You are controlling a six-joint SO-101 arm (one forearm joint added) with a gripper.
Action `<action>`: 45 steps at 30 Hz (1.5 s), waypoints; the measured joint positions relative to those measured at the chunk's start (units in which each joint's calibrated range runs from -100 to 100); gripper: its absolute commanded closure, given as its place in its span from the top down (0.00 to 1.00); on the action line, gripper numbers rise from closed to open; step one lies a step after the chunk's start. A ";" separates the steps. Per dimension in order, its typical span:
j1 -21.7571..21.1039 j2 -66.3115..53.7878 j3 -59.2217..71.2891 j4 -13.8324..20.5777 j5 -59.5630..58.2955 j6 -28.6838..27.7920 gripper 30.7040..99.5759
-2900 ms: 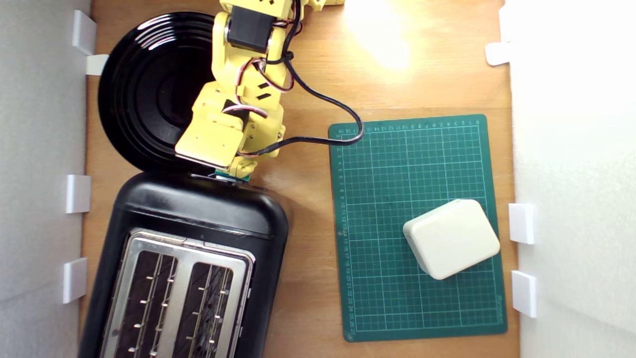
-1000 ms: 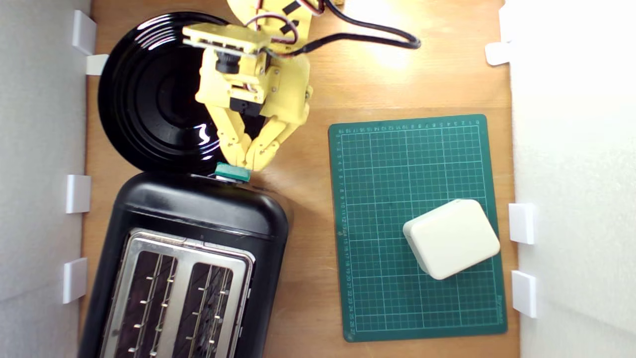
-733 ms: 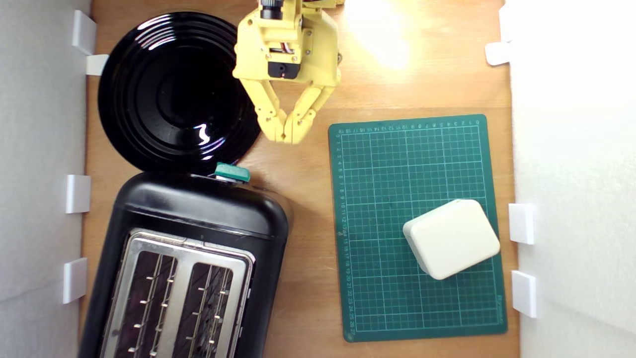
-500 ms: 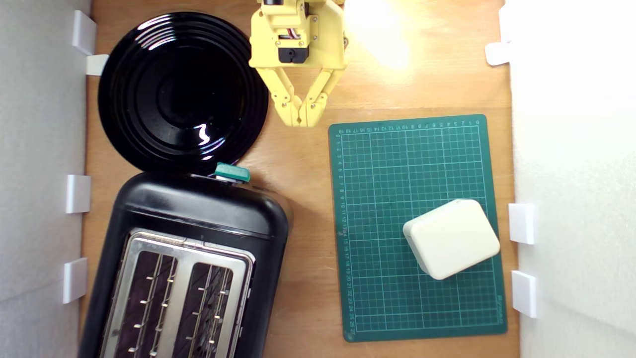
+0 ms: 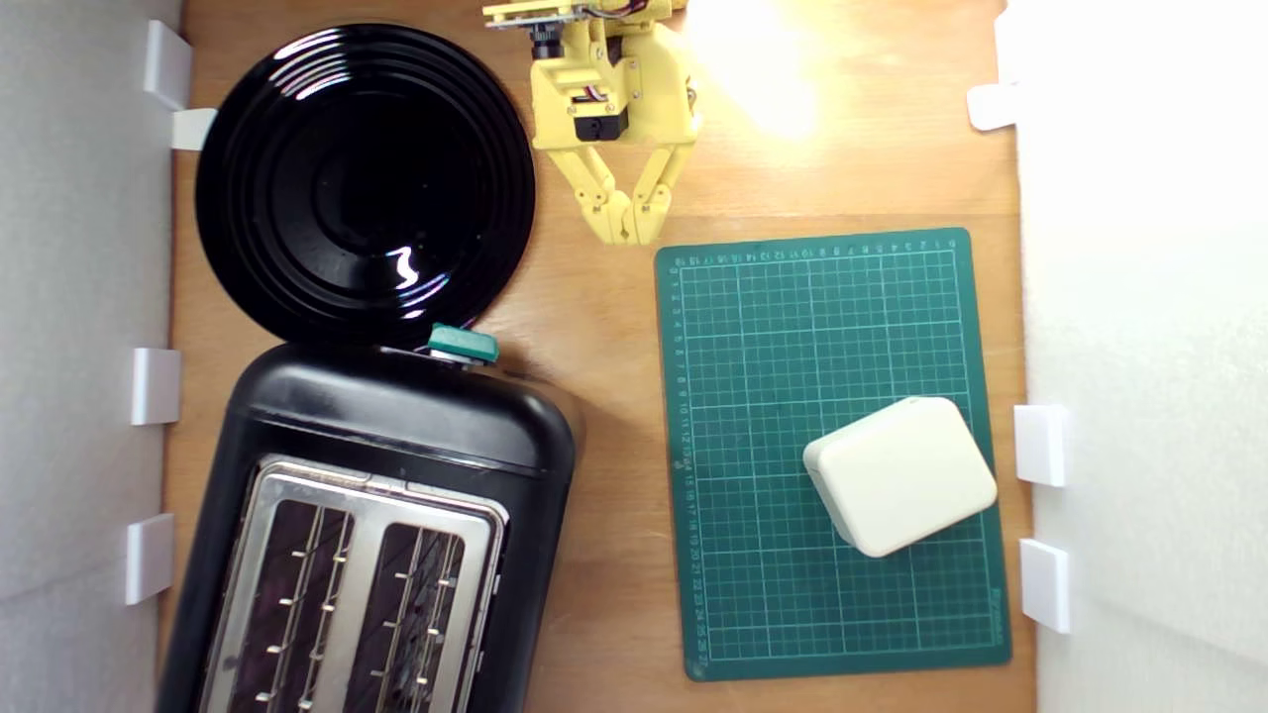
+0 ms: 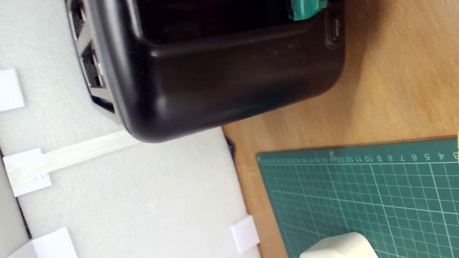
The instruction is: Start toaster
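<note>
The glossy black toaster [image 5: 396,426] fills the exterior view's lower left, its silver top plate [image 5: 362,584] and wire slot guides facing the camera. Its small teal-green lever [image 5: 463,344] sticks out of the end nearest the plate. The wrist view shows the toaster's black side [image 6: 229,79] and the lever [image 6: 306,8] at the picture's edge. My yellow gripper [image 5: 626,230] hangs over bare wood near the mat's corner, well away from the lever, fingertips together and holding nothing.
A round black plate [image 5: 362,183] lies beside the toaster's lever end. A green cutting mat [image 5: 832,327] on the exterior view's right carries a cream rounded box [image 5: 899,473]. White foam walls [image 5: 79,297] with white clips line both sides of the wooden table [image 5: 594,347].
My gripper left the teal lever, lifted and swung across to the exterior view's right, past the plate's edge to the mat's corner. Toaster, plate and box stayed put.
</note>
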 measured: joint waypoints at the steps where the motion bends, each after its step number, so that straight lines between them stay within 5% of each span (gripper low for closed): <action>1: 0.81 0.00 0.56 -1.35 0.00 0.00 0.01; 6: 4.43 0.08 1.67 -4.33 0.09 0.00 0.01; 16: 3.89 0.08 1.67 -4.24 0.09 -5.17 0.01; 21: -0.63 0.08 2.32 0.00 0.09 -9.86 0.01; 33: -8.13 0.00 2.41 1.35 5.11 -14.27 0.01; 45: -10.21 0.00 3.24 7.03 5.11 -17.40 0.01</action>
